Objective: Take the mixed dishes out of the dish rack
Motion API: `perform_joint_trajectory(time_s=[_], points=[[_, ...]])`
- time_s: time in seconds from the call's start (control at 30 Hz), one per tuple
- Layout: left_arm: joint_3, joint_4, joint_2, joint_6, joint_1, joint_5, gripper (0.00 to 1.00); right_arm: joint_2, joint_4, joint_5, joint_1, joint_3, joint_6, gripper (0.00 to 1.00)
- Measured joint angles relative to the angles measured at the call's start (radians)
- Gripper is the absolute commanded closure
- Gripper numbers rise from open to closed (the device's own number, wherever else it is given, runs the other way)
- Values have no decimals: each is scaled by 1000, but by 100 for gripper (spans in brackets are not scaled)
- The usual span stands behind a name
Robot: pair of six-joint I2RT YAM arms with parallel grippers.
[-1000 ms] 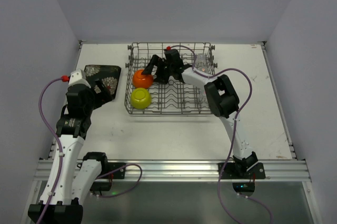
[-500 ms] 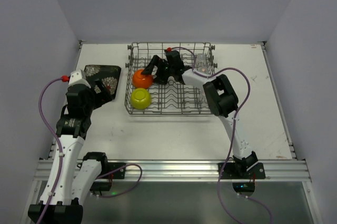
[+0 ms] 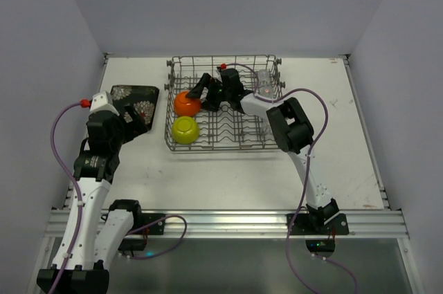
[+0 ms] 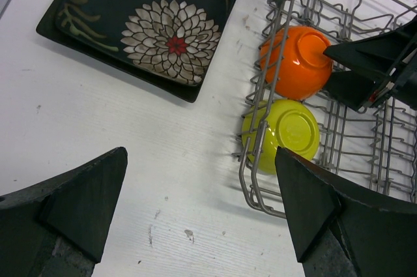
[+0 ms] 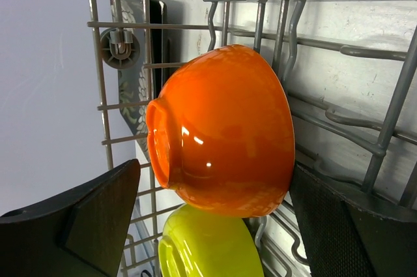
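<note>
The grey wire dish rack (image 3: 223, 147) stands at the middle back of the table. In its left end an orange bowl (image 3: 185, 104) and a yellow-green bowl (image 3: 185, 129) lie bottom-up. My right gripper (image 3: 198, 96) reaches into the rack and stands open, one finger on each side of the orange bowl (image 5: 221, 140). The yellow-green bowl (image 5: 208, 247) sits just below it. A clear glass (image 3: 265, 81) stands in the rack's back right corner. The black flowered plate (image 3: 131, 99) lies on the table left of the rack. My left gripper (image 3: 138, 120) hovers open beside the plate, holding nothing.
In the left wrist view the flowered plate (image 4: 146, 26) lies ahead on the left, and the rack's corner wires (image 4: 257, 160) rise on the right with both bowls behind them. White walls enclose the table on three sides.
My right gripper has turned slightly at the orange bowl, and its fingers have drawn in slightly. The left arm has not moved.
</note>
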Motion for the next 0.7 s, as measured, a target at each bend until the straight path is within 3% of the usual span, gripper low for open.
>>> perform_joint_trajectory(time_s=[0.7], points=[[0,0,-2,0,-1,0,0,-3,53,-14,11,-39,40,11]])
